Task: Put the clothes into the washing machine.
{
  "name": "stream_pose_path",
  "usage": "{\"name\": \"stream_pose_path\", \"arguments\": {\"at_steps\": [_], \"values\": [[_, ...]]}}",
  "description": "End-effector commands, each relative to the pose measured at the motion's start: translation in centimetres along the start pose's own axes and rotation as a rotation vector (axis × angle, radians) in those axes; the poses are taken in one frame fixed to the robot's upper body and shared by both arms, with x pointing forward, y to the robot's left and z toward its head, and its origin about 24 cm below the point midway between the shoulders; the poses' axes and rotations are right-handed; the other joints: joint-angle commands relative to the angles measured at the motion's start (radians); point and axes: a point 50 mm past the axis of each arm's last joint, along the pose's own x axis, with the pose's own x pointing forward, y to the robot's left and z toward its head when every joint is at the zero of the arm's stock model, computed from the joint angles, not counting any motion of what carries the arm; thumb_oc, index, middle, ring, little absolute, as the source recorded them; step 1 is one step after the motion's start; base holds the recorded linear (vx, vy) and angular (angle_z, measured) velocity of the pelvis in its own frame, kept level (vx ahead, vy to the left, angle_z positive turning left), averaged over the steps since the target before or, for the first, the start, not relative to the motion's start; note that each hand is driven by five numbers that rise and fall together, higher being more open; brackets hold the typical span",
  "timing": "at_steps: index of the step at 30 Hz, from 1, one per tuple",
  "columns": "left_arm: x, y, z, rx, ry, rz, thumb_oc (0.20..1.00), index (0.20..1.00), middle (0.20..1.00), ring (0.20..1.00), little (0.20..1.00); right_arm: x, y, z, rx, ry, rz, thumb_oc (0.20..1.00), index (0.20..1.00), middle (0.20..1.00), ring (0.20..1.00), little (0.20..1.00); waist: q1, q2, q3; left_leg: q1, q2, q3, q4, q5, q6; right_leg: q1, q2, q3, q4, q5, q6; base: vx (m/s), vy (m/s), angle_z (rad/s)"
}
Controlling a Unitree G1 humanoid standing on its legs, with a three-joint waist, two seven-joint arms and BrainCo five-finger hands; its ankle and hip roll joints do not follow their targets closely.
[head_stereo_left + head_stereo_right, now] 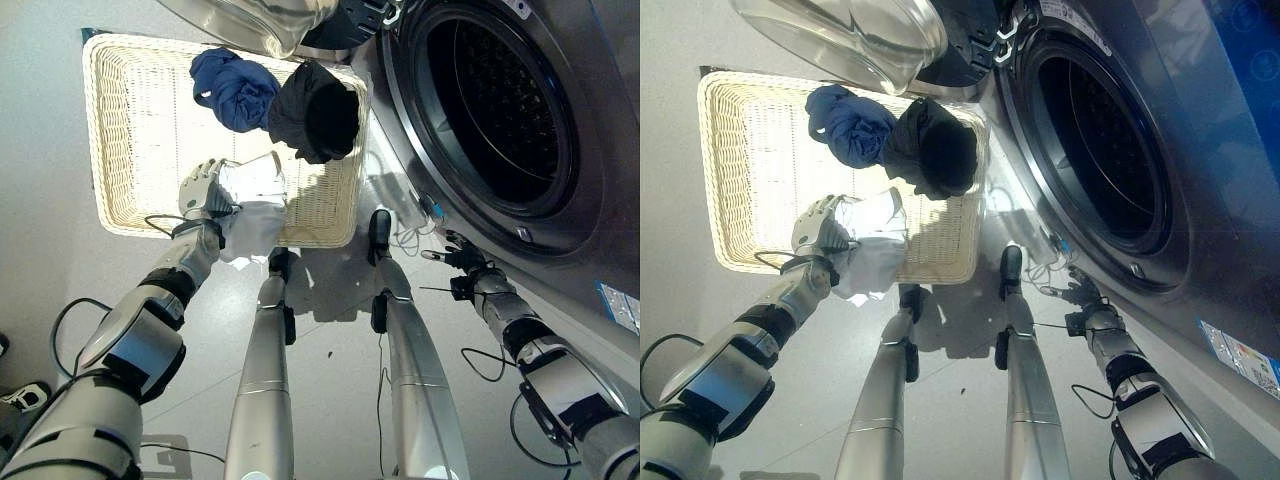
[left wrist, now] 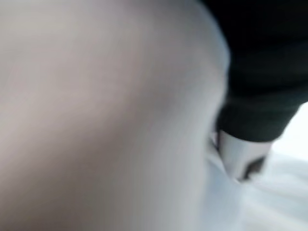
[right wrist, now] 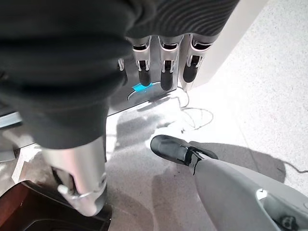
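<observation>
The left hand (image 1: 203, 189) was closing on a white crumpled garment (image 1: 252, 208) at the woven cream basket's (image 1: 120, 120) near rim; the right hand (image 3: 163, 67) hung relaxed, empty. Lifting clear before swinging toward the open steel drum (image 1: 495, 105) seemed wise.

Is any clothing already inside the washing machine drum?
No, the drum shows bare perforated metal, while the blue garment and black garment lie in the wicker basket.

Left hand (image 1: 203, 188) starting to close, right hand (image 3: 163, 57) slack
</observation>
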Motion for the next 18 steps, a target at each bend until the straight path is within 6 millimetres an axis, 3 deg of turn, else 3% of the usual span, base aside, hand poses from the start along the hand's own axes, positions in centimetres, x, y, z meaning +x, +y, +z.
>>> {"name": "stream_pose_path", "arguments": {"at_steps": [1, 10, 18], "values": [[-3.1, -5.1, -3.1, 0.025, 0.135, -0.270, 0.200, 0.200, 0.200, 0.200, 0.200, -0.2, -1.1, 0.1, -0.009, -0.010, -0.015, 1.000, 1.000, 1.000, 1.000, 1.000, 0.014, 0.000, -0.015, -0.019, -0.096, -0.006, -0.048, 0.070, 0.063, 0.001, 0.100, -0.043, 0.093, -0.067, 0.064, 0.00, 0.000, 0.00], [-3.2, -5.4, -2.9, -0.010, 0.138, -0.265, 0.200, 0.200, 0.200, 0.200, 0.200, -0.1, -1.0, 0.9, 0.007, -0.051, -0.009, 1.000, 1.000, 1.000, 1.000, 1.000, 0.015, 0.004, -0.015, -0.019, -0.100, -0.008, -0.058, 0.074, 0.065, -0.001, 0.105, -0.040, 0.090, -0.067, 0.062, 0.00, 0.000, -0.02], [-3.1, -5.1, -2.7, -0.144, 0.154, -0.223, 0.200, 0.200, 0.200, 0.200, 0.200, -0.1, -0.6, 1.9, 0.070, -0.119, 0.025, 1.000, 1.000, 1.000, 1.000, 1.000, 0.014, 0.006, -0.015, -0.016, -0.102, -0.011, -0.063, 0.078, 0.065, -0.003, 0.107, -0.038, 0.092, -0.067, 0.061, 0.00, 0.000, 0.00]]}}
